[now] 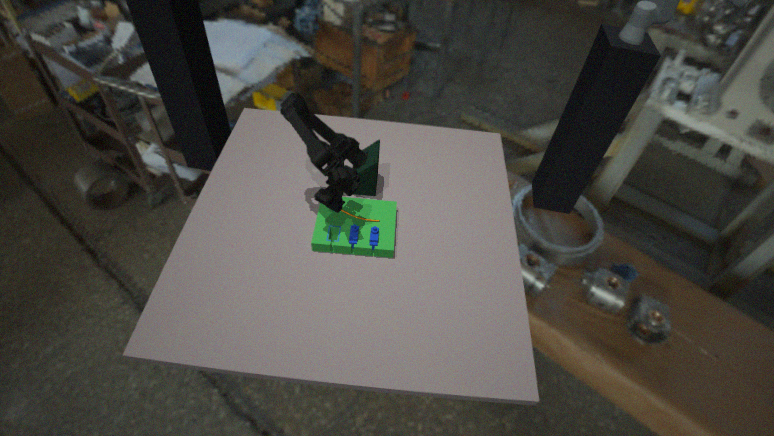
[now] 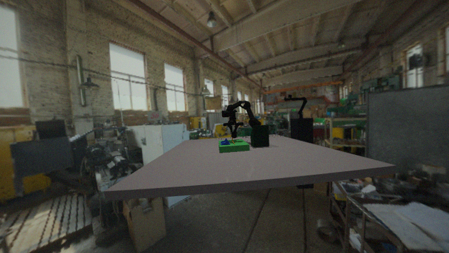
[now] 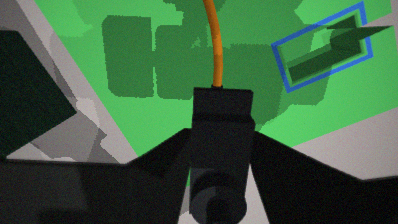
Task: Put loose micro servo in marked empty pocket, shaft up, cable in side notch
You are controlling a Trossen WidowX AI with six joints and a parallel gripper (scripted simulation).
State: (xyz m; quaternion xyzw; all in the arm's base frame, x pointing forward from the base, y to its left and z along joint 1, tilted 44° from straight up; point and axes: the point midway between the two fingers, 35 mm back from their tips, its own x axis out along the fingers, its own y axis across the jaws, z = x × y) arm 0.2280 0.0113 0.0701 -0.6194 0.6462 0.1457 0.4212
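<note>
My gripper (image 3: 219,137) (image 1: 331,203) (image 2: 232,132) is shut on the loose micro servo (image 3: 222,107), a dark block whose orange cable (image 3: 216,45) (image 1: 361,217) trails away over the green deck (image 3: 150,120) (image 1: 385,244) (image 2: 240,147). The servo hangs above the deck's back left part. The marked empty pocket (image 3: 330,73) (image 1: 328,234), outlined in blue, lies to the upper right in the wrist view, apart from the servo. It is the leftmost pocket in the deck's front row. Two blue servos (image 1: 354,233) (image 1: 374,236) sit in the pockets beside it.
A dark green block (image 1: 369,167) (image 2: 259,135) stands on the table just behind the deck, by the arm. Two tall dark pillars (image 1: 178,81) (image 1: 590,119) stand off the table's back corners. The pink table (image 1: 324,324) ends well away from the deck.
</note>
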